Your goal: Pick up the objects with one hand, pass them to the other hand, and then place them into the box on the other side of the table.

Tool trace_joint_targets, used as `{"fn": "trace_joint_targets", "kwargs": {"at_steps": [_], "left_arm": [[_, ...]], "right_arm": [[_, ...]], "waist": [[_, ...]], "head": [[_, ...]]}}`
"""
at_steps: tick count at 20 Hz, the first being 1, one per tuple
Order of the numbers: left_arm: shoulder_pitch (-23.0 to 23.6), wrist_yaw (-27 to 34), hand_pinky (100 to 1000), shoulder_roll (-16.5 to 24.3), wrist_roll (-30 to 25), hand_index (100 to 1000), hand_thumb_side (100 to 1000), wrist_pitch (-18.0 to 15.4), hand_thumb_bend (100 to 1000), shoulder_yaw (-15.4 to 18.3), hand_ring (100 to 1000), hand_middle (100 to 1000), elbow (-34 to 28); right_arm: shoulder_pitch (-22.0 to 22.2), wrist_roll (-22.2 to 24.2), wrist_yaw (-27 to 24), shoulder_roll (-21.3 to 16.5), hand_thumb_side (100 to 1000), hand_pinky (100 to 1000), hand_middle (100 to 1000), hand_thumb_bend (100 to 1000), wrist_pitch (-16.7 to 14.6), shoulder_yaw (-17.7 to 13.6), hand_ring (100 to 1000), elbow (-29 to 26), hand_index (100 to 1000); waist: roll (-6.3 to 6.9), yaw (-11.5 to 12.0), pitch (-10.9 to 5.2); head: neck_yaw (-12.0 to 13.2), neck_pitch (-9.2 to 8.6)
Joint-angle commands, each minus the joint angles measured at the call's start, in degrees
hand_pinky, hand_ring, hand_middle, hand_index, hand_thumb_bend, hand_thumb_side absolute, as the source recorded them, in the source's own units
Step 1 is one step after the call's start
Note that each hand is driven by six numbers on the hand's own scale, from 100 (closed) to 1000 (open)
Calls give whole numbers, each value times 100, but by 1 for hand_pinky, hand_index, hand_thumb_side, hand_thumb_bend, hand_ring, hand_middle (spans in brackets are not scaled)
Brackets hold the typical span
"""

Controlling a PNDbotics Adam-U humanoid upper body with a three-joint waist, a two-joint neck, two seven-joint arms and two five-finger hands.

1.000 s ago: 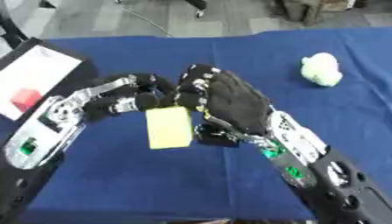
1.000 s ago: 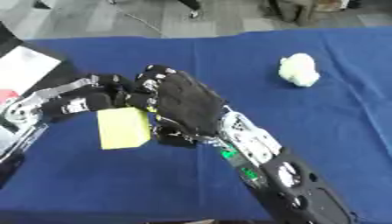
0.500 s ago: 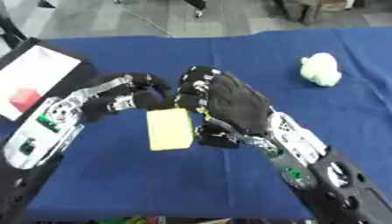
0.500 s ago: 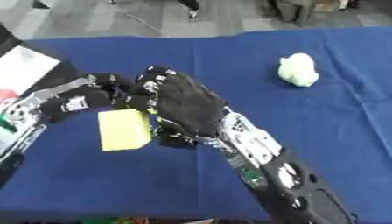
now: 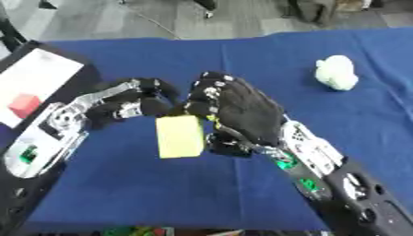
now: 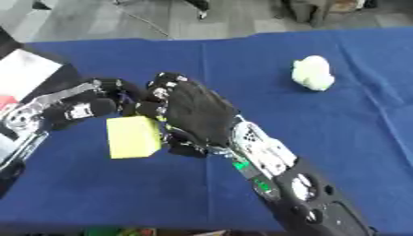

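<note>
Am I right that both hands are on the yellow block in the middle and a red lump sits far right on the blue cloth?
Not quite: the lump far right on the blue cloth is pale green-white, not red, as the left eye view shows. The left hand and right hand do meet at the yellow block.

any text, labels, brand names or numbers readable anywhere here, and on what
None can be read.
Yellow block, held between the right hand and left hand: plain faces, no print showing.
Pale green object on the blue table: no marking visible.
White box with the red cube: no lettering visible.
Small green spots on the robot's forearms: too blurred to tell if they carry any sign.
</note>
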Motion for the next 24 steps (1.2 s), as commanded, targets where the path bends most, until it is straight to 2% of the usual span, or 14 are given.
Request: {"fn": "trace_joint_targets", "kwargs": {"at_steps": [1,17,24], "left_arm": [[-44,-29,642,186,-64,813,689,-27,721,16,591,660,-62],[-43,-72,664,202,-455,821,667,-193,737,-36,622,700,-95],[-121,-240,673,197,-523,824,678,-160,723,-128,634,707,40]], "right_arm": [[-47,-55,177,27,100,603,279,100,146,-48,504,-12,357],[-28,-134,534,33,100,595,279,100,515,-48,501,45,356],[-43,-189,560,42,100,591,271,100,566,-26,496,0,352]], "waist": [[4,-6,-113],[-7,-2,-110],[-8,-14,-113]], "head": [[14,-11],[-9,-11],[8,-11]]}}
